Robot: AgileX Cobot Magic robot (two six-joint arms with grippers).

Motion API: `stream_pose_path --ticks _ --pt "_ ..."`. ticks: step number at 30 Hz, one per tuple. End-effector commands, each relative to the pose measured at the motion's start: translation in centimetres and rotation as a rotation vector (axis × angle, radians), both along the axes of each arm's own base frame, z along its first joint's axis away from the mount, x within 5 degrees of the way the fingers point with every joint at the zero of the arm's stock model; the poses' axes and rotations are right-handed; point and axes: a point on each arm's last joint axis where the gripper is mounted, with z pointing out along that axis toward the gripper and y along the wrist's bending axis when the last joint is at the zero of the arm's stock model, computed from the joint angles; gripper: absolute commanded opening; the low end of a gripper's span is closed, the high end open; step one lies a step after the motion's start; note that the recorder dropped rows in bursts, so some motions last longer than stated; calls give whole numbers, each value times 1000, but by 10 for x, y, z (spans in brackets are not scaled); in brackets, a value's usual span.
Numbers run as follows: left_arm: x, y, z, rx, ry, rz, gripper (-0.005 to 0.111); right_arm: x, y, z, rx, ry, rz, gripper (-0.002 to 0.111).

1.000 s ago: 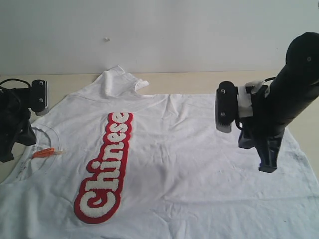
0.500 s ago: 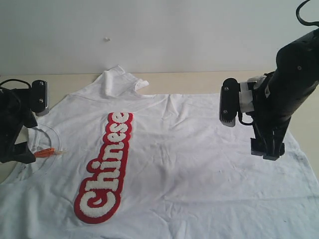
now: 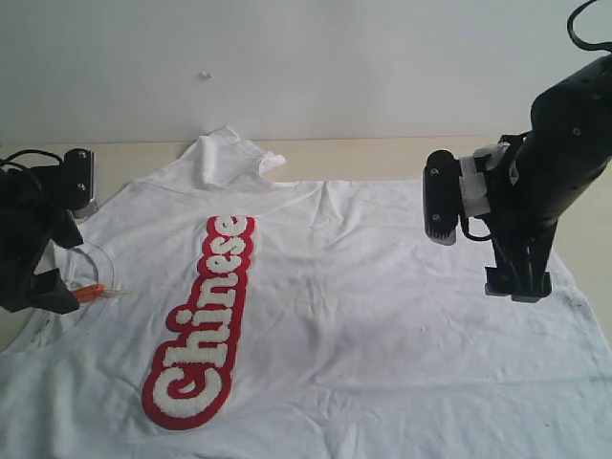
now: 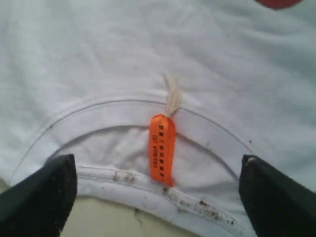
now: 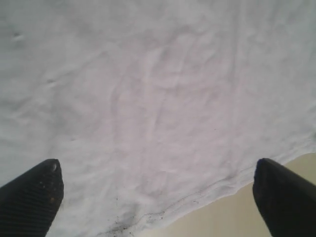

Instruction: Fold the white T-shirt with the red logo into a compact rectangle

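Note:
The white T-shirt lies spread flat on the table, neck toward the left, hem toward the right. Its red logo with white letters runs along the chest. My left gripper hangs open over the ribbed collar, its fingers either side of the orange neck tag, which also shows beside the gripper from outside. Open too, my right gripper hovers over the shirt's hem, with its fingers wide apart and nothing between them.
One sleeve is bunched at the far edge of the shirt. Bare beige table shows behind the shirt and beside the hem. A pale wall rises behind the table.
The right arm swung right toward the hem, then settled. The left gripper dropped slightly closer to the collar and tag.

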Motion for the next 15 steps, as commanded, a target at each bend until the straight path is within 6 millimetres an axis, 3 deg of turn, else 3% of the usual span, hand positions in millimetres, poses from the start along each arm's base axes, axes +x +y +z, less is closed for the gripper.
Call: stream_pose_path --ticks 1,5,9,12,15 --pt "-3 -2 8 1 36 -146 80 -2 -18 2 -8 76 57 105" --pt "5 -3 17 1 14 -170 71 2 -39 5 98 142 63 105" --pt "6 -3 19 2 8 -182 50 8 -53 5 217 164 102 105" --pt "6 -3 19 2 8 -182 37 13 -65 -7 213 204 100 105" --pt "6 -4 19 -5 6 -176 34 18 -74 -23 203 258 90 105"
